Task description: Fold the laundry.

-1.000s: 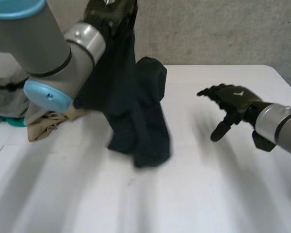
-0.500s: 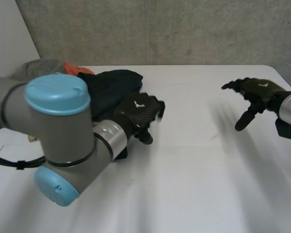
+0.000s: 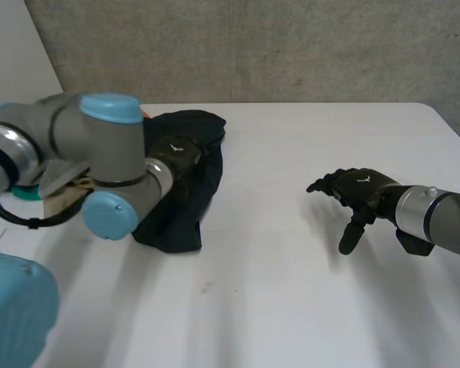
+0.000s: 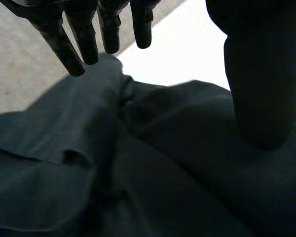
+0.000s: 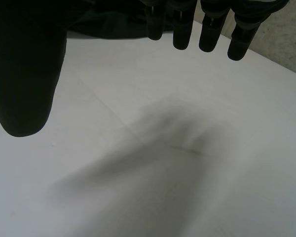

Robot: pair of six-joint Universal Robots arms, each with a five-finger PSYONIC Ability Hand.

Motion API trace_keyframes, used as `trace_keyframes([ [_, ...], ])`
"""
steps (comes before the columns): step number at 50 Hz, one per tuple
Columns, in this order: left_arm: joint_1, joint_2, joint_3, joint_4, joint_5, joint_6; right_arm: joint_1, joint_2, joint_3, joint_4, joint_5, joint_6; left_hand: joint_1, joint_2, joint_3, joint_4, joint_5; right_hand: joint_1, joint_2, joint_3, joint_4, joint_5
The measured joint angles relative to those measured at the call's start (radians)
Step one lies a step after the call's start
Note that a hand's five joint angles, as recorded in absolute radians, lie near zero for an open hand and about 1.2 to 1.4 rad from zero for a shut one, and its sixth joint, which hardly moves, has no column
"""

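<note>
1. A dark navy, crumpled cloth garment (image 3: 176, 208) lies in a loose heap on the left part of the white table (image 3: 291, 291), toward the far edge.
2. The robot's left hand (image 3: 178, 150) is moving just over the upper part of this heap, and its grey arm with light-blue caps reaches in from the left.
3. In the left wrist view the straight fingers (image 4: 86, 42) point out over a raised fold of the garment, and the thumb (image 4: 266, 79) stands apart from them. The hand is released and grasps nothing. I cannot tell whether the fingertips touch the fabric.
4. The garment spreads in broad, soft folds under the left palm, with a strip of bare table beyond its far edge.
5. The robot's right hand (image 3: 358, 188) hovers over the bare right part of the table, well apart from the garment.
6. In the right wrist view its fingers (image 5: 181, 32) are straight and spread from the thumb (image 5: 27, 74). This hand is also released and holds nothing, with plain white tabletop under the palm.
7. Behind the left arm, at the table's left edge, lie a beige crumpled cloth (image 3: 65, 201) and a teal item (image 3: 21, 193).
8. A grey concrete wall (image 3: 291, 46) rises behind the table.
</note>
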State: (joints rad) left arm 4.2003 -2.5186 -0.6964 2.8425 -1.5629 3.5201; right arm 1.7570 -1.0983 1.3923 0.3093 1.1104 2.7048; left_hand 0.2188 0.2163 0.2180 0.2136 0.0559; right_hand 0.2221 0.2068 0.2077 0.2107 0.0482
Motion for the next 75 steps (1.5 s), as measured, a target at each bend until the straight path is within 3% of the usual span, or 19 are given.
trace_keyframes([
  [9,-0.042,-0.104,0.089,-0.006,-0.049,0.095,-0.004,-0.002,0.009,-0.005,-0.004,0.006,0.266,0.256,0.255,0.254,0.238,0.000,0.000,0.000,0.000,0.000],
  [11,-0.045,-0.120,0.100,0.001,-0.066,0.127,-0.004,-0.003,0.010,-0.007,-0.004,0.007,0.549,0.506,0.502,0.510,0.484,0.000,0.000,0.000,0.000,0.000],
  [12,-0.046,-0.126,0.103,0.004,-0.074,0.138,-0.004,-0.003,0.011,-0.008,-0.004,0.007,0.549,0.506,0.502,0.510,0.484,0.000,0.000,0.000,0.000,0.000],
  [13,-0.046,-0.131,0.107,0.007,-0.084,0.152,-0.004,-0.003,0.011,-0.008,-0.005,0.007,0.782,0.755,0.749,0.757,0.727,0.000,0.000,0.000,0.000,0.000],
  [14,-0.046,-0.135,0.112,0.010,-0.095,0.166,-0.004,-0.004,0.011,-0.009,-0.005,0.008,0.861,0.895,0.889,0.902,0.869,0.000,0.000,0.000,0.000,0.000],
  [16,-0.047,-0.135,0.116,0.016,-0.116,0.183,-0.003,-0.004,0.011,-0.010,-0.005,0.008,0.881,0.948,0.942,0.957,0.927,0.000,0.000,0.000,0.000,0.000],
  [26,-0.054,0.067,0.037,0.032,-0.178,0.127,0.004,-0.013,-0.009,-0.012,-0.007,0.021,0.907,0.977,0.964,0.980,0.953,0.000,0.000,0.000,0.000,0.000],
  [37,-0.060,0.446,-0.180,0.025,-0.034,0.045,0.088,0.037,-0.183,-0.026,0.001,0.076,0.917,0.977,0.964,0.980,0.953,0.000,0.000,0.000,0.000,-0.002],
  [42,-0.060,0.577,-0.269,0.024,0.015,0.039,0.211,0.145,-0.349,-0.044,0.034,0.226,0.920,0.977,0.964,0.980,0.953,0.000,0.000,0.000,0.000,-0.002],
  [49,-0.063,0.641,-0.314,0.024,0.019,0.030,0.376,0.315,-0.494,-0.061,0.138,0.466,0.920,0.977,0.964,0.980,0.953,0.005,0.009,0.009,0.008,0.006],
  [51,-0.066,0.644,-0.315,0.022,0.017,0.020,0.413,0.352,-0.511,-0.064,0.163,0.524,0.920,0.977,0.964,0.980,0.953,0.078,0.086,0.085,0.080,0.075],
  [54,-0.068,0.645,-0.312,0.018,0.013,-0.002,0.454,0.391,-0.522,-0.071,0.193,0.591,0.920,0.977,0.964,0.980,0.953,0.391,0.395,0.387,0.382,0.376],
  [55,-0.069,0.644,-0.310,0.017,0.012,-0.009,0.465,0.401,-0.523,-0.076,0.209,0.613,0.920,0.977,0.964,0.980,0.953,0.600,0.647,0.609,0.601,0.596],
  [57,-0.067,0.644,-0.307,0.015,0.010,-0.031,0.471,0.405,-0.517,-0.089,0.246,0.642,0.920,0.977,0.964,0.980,0.953,0.854,0.904,0.883,0.888,0.863],
  [61,-0.058,0.645,-0.307,0.009,0.008,-0.054,0.447,0.362,-0.491,-0.107,0.300,0.635,0.920,0.977,0.964,0.980,0.953,0.875,0.952,0.942,0.970,0.908],
  [65,-0.025,0.654,-0.323,-0.006,0.013,-0.071,0.350,0.184,-0.429,-0.119,0.314,0.517,0.920,0.977,0.968,0.980,0.953,0.875,0.952,0.942,0.974,0.908],
  [72,0.037,0.656,-0.366,-0.017,0.061,-0.089,0.202,-0.074,-0.397,-0.030,0.158,0.274,0.920,0.980,0.968,0.980,0.953,0.875,0.952,0.959,0.983,0.921],
  [75,0.049,0.635,-0.384,-0.015,0.091,-0.101,0.169,-0.105,-0.416,0.041,0.096,0.224,0.920,0.980,0.968,0.980,0.953,0.875,0.952,0.967,0.988,0.935],
])
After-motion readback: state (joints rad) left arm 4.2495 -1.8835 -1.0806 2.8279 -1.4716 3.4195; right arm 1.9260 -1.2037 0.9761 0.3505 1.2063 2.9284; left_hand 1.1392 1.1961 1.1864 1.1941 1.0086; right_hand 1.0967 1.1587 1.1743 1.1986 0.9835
